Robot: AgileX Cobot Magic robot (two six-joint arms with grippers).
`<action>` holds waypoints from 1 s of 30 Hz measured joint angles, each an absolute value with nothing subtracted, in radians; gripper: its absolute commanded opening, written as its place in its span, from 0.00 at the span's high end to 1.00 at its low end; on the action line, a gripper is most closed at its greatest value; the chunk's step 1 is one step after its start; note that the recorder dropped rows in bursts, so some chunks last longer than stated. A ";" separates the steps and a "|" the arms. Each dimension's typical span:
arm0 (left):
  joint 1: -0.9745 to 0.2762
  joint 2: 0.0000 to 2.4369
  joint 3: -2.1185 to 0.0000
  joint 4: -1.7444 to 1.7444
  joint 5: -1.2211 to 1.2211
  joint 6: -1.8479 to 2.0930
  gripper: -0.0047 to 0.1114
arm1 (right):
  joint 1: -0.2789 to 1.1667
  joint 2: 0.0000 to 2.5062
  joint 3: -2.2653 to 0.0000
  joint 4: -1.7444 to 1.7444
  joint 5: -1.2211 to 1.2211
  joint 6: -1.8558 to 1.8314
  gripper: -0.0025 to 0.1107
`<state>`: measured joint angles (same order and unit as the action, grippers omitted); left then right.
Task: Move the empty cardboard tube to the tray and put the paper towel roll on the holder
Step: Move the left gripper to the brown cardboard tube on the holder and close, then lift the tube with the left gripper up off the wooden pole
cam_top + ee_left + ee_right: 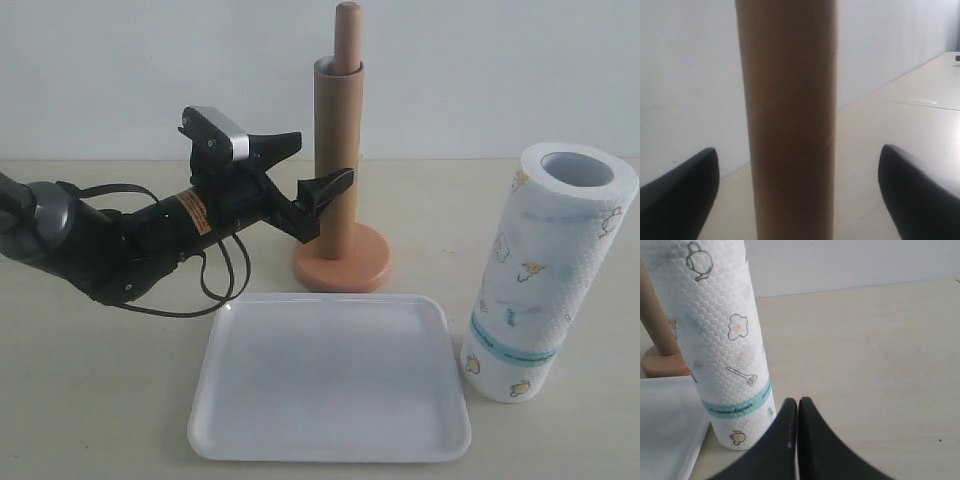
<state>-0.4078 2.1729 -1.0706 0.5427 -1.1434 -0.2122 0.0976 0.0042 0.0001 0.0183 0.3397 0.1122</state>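
The cardboard tube (pixel 338 150) is standing over the holder (pixel 343 262) near the back edge of the tabletop (pixel 100 420). The left pincer (pixel 325 157) is hanging open around it, not touching. The right pincer (pixel 798 410) is sitting closed beside the paper towel roll (pixel 548 270).

A pale beige table (pixel 100 420) fills the near ground, smooth and matte. Along its far edge stands a plain whitish wall (pixel 500 70). The light is soft and even, with faint shadows. No seam crosses the tabletop.
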 measured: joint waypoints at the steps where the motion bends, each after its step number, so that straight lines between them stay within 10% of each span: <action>1: -0.410 2.173 -1.075 0.543 -1.143 -0.212 0.26 | 0.098 0.004 0.000 0.018 0.340 0.112 0.98; 14: -0.427 2.264 -1.158 0.542 -1.136 -0.220 0.29 | 0.098 0.004 0.000 0.018 0.340 0.112 0.98; 23: -0.427 2.273 -1.174 0.540 -1.137 -0.173 0.88 | 0.098 0.004 0.000 0.018 0.340 0.112 0.98; 30: -0.430 2.249 -1.174 0.534 -1.105 -0.173 0.92 | 0.098 0.004 0.000 0.018 0.340 0.112 0.98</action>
